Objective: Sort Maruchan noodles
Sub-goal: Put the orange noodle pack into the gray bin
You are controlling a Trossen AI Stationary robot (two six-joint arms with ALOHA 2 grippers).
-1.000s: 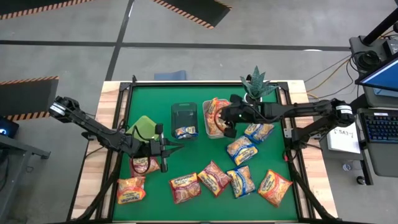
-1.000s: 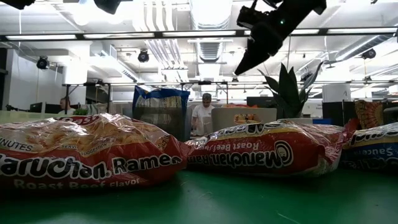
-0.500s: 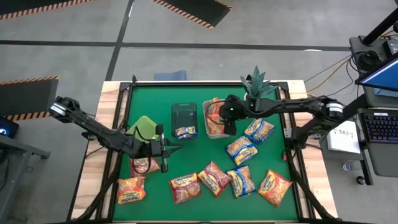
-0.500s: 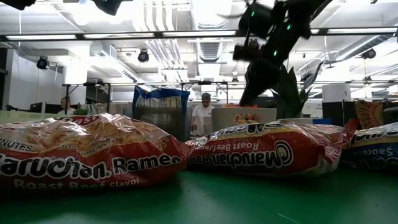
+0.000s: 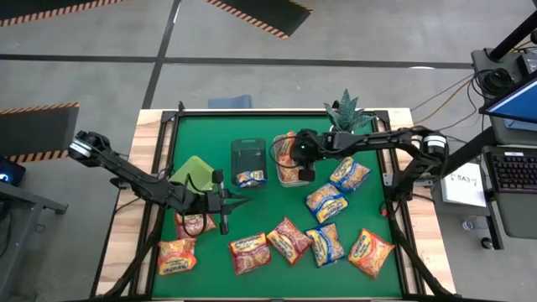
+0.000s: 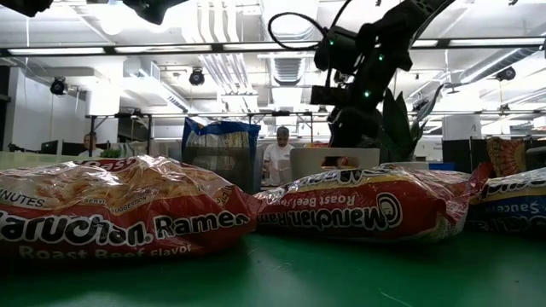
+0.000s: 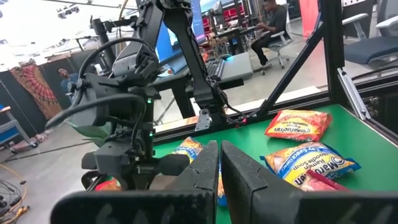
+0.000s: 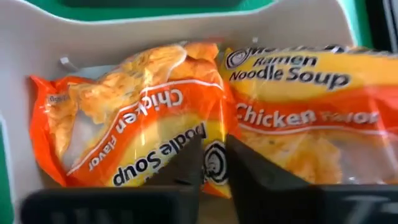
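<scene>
I read "Maruchan Ramen" and "Roast Beef Flavor" on the red crinkly plastic packet [image 6: 119, 213] nearest my low camera. The red packet beside it [image 6: 367, 205] shows "Maruchan" and "Roast Beef Flavor" upside down. In the grey bin, one orange plastic packet [image 8: 130, 124] reads "Chicken Flavor" and "Noodle Soup"; the other orange packet [image 8: 298, 118] reads "Ramen Noodle Soup, Chicken Flavor".

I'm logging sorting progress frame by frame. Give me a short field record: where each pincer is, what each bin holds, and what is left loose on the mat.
right pincer: over the pale bin, shut, nothing visibly gripped
pale bin contents: two orange chicken packets
dark bin: one blue-and-yellow packet
green bin: contents hidden by the left arm
left pincer: shut, empty, beside the green bin
loose packets: about nine scattered on the green mat
</scene>
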